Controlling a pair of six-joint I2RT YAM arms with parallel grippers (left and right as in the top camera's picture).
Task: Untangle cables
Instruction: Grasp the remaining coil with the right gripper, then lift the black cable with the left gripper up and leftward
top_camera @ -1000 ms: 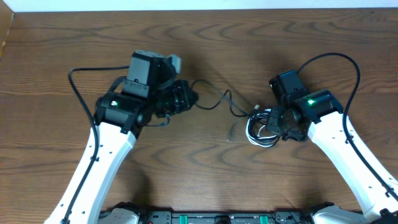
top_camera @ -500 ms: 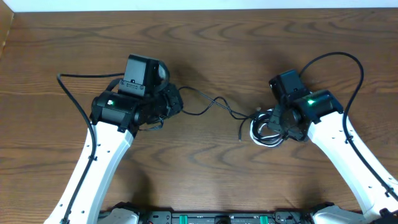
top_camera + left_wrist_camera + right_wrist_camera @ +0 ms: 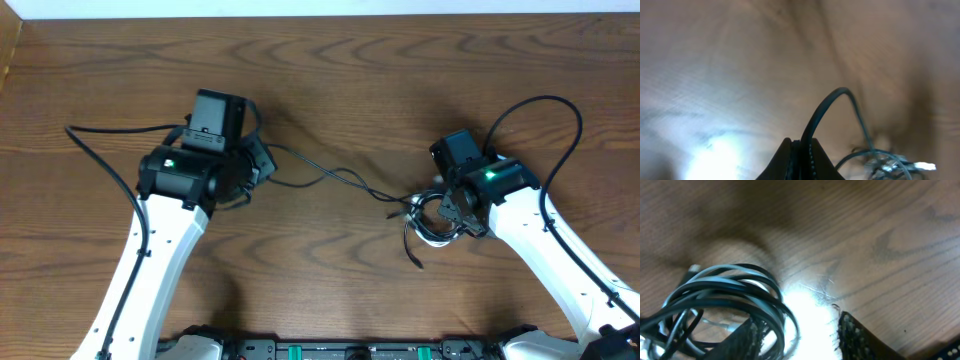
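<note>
A thin black cable (image 3: 322, 178) runs across the table from my left gripper (image 3: 256, 160) to a tangle of black and white cables (image 3: 428, 216) at the right. In the left wrist view the left gripper (image 3: 802, 152) is shut on this black cable (image 3: 827, 102), which arcs up and falls toward the blurred tangle (image 3: 890, 162). My right gripper (image 3: 450, 207) sits over the tangle. In the right wrist view it (image 3: 800, 337) stands open, with the coiled loops (image 3: 720, 292) lying across its left finger (image 3: 747, 340) and partly into the gap. A loose black end (image 3: 412, 255) trails toward me.
Thick black arm cables loop out at the left (image 3: 100, 140) and the right (image 3: 545, 105). The table's far edge (image 3: 320, 10) runs along the top, and its left edge (image 3: 8, 50) shows in the corner. Bare wood lies between the arms.
My left gripper has drawn leftward with the black cable, stretching it out from the tangle. My right gripper has opened and let go of the coil, which shifted slightly toward me.
</note>
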